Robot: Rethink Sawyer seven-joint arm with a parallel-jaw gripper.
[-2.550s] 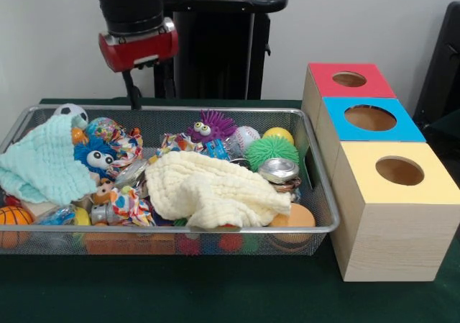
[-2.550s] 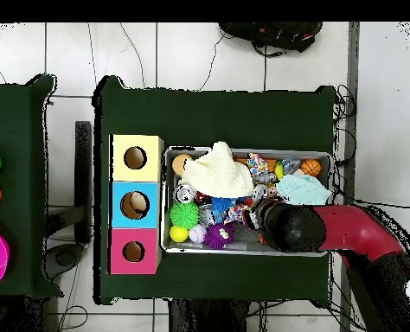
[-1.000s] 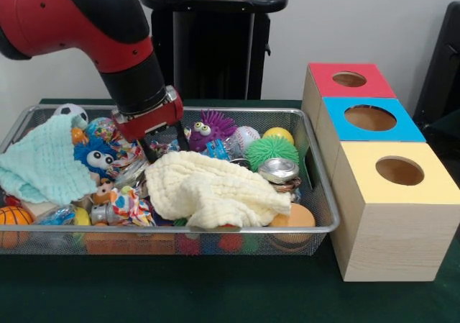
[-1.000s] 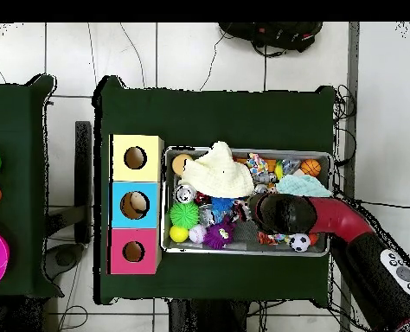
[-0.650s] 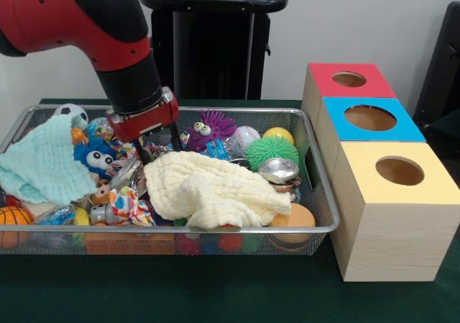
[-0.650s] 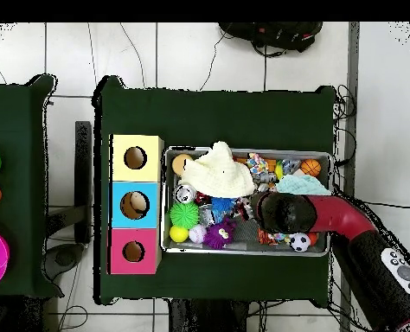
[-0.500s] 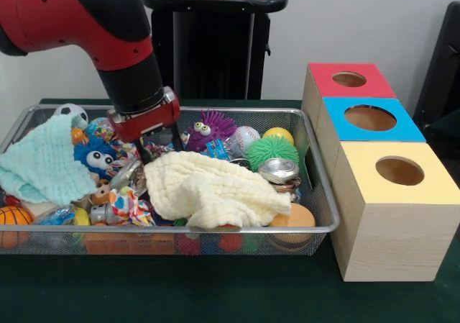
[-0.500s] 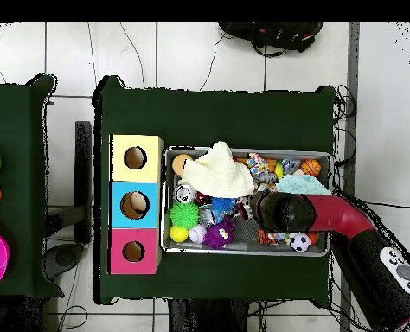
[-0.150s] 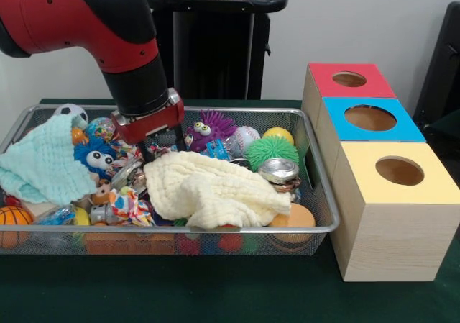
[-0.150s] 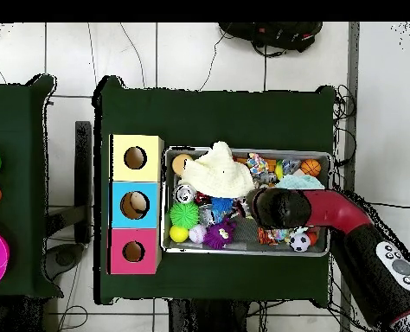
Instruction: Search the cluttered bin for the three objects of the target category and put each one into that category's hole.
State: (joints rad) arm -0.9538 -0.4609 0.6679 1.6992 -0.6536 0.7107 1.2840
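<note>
My gripper (image 9: pixel 162 147) is down inside the wire bin (image 9: pixel 215 229), open, with its black fingers (image 9: pixel 178 139) astride a small colourful item at the back left edge of the cream cloth (image 9: pixel 212 190). Whether they touch it I cannot tell. A purple spiky toy (image 9: pixel 208 129) sits just right of the gripper and a blue furry toy (image 9: pixel 97 157) just left. A green spiky ball (image 9: pixel 271 150), a yellow ball (image 9: pixel 279 134) and a silver tin (image 9: pixel 278 169) lie at the bin's right. In the overhead view the arm's wrist (image 10: pixel 278 207) hides the gripper.
A mint cloth (image 9: pixel 43 165), a soccer ball (image 9: pixel 70 112) and a basketball (image 9: pixel 13 219) fill the bin's left end. Beside the bin stand a red box (image 9: pixel 323 78), a blue box (image 9: pixel 410 125) and a yellow box (image 9: pixel 431 183), each with a round hole on top.
The arm came down from above the bin's back part into the clutter beside the cream cloth. Over the last half second the gripper only edged slightly to the right.
</note>
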